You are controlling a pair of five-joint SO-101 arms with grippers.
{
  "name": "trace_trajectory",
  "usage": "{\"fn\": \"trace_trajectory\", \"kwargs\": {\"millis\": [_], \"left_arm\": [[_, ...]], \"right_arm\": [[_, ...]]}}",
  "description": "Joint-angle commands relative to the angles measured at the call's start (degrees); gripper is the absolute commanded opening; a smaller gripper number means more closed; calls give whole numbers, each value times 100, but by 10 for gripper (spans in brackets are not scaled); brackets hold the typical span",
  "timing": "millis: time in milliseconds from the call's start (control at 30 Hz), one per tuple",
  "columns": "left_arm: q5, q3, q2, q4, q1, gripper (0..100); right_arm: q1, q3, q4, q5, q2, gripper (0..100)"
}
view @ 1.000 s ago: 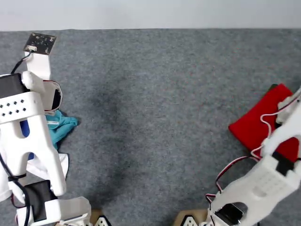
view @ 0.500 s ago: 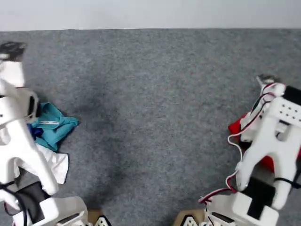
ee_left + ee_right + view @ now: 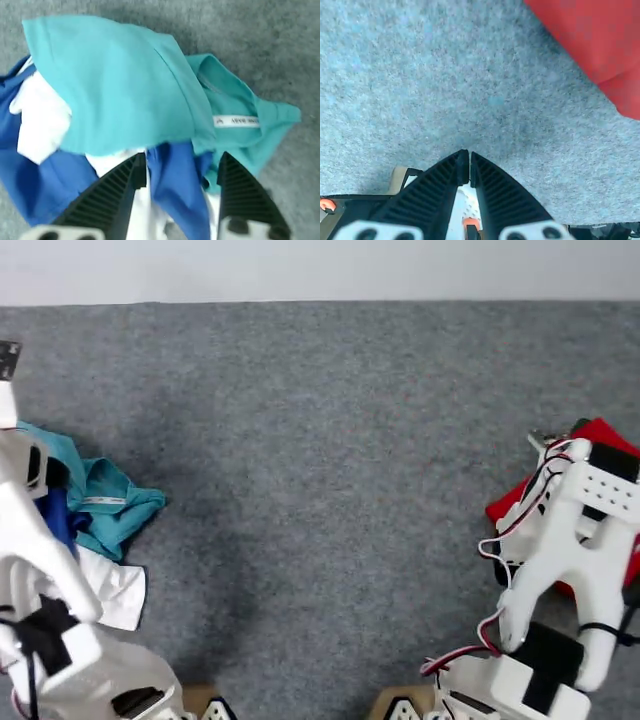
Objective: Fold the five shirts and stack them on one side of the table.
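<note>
Swinging over the crumpled pile of teal, blue and white cloth shirts (image 3: 112,506) at the frame's left edge, the left gripper (image 3: 181,163) hangs part open, empty. The right gripper (image 3: 469,161), closed on nothing, has backed off the folded red cloth shirt (image 3: 598,434) at the right edge; the next pick seems due.

Overhead view angled down; both wrist views close above table (image 3: 330,490)

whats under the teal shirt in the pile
A blue shirt and a white shirt poke out from beneath the teal shirt. How far they extend under it, and whether anything else lies below, is covered.
</note>
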State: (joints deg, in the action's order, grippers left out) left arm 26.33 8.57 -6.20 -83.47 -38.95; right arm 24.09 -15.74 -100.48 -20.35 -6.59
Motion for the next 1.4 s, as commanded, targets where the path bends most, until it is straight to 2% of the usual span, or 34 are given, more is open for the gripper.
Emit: {"fn": "trace_trajectory", "kwargs": {"millis": [0,67,167,300,500,700,833,967,1233,1367], "left_arm": [[44,22,-185,431,105,239],[18,4,-413,659,167,234],[-264,22,-791,1029,237,175],[-352,251,-809,1055,360,3],[-369,1209,202,53,826,4],[-985,2088,1284,18,1380,4],[-1081,2545,1626,18,2031,4],[-1090,3160,1723,44,3007,6],[-1090,3749,1741,1257,4721,6],[-1090,4066,1732,1547,5591,6]], "right_arm": [[-66,35,-242,79,-251,9],[-66,35,-242,79,-251,9],[-66,26,-242,88,-251,9],[-66,26,-242,202,-251,9],[-66,26,-251,519,-259,9],[-40,26,-251,519,-382,9],[-40,26,-251,519,-954,9],[-40,26,-251,501,-1596,9],[-40,-536,-251,492,-2273,9],[-48,-1081,-251,484,-2484,9]]}}
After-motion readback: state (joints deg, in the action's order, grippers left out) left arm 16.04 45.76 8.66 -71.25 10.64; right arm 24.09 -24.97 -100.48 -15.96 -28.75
